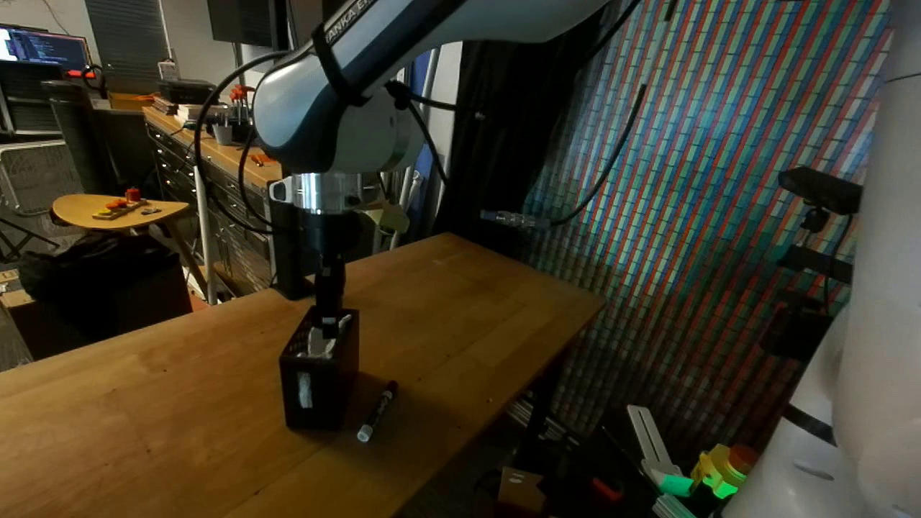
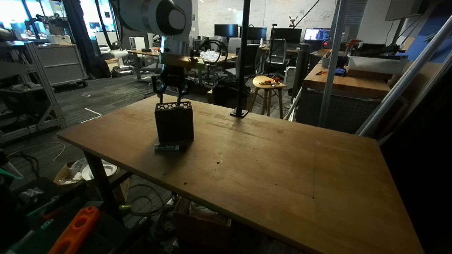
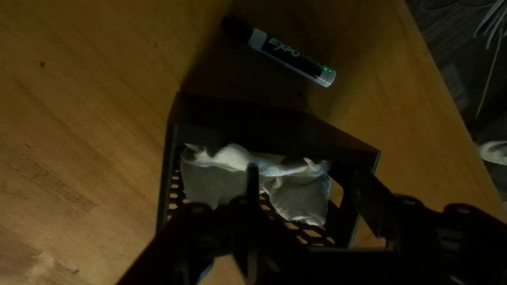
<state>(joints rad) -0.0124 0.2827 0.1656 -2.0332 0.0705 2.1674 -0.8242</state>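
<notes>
The claw pointed down at the open top of a black box, which stood upright on the table. Its fingers were apart, and the gap showed in the wrist view, where one fingertip hung in front of a whitish cloth crumpled inside the box; whether they touched could not be told. The cloth also showed at the mouth of the box in an exterior view, where the fingers lined up as a single dark shape. A pale strip on the box's narrow side was seen only in an exterior view. A marker lay on the table just beside the box in all three views, its EXPO lettering clearest in the wrist view. Both exterior views also took in a small wooden stool, outside the wrist view
</notes>
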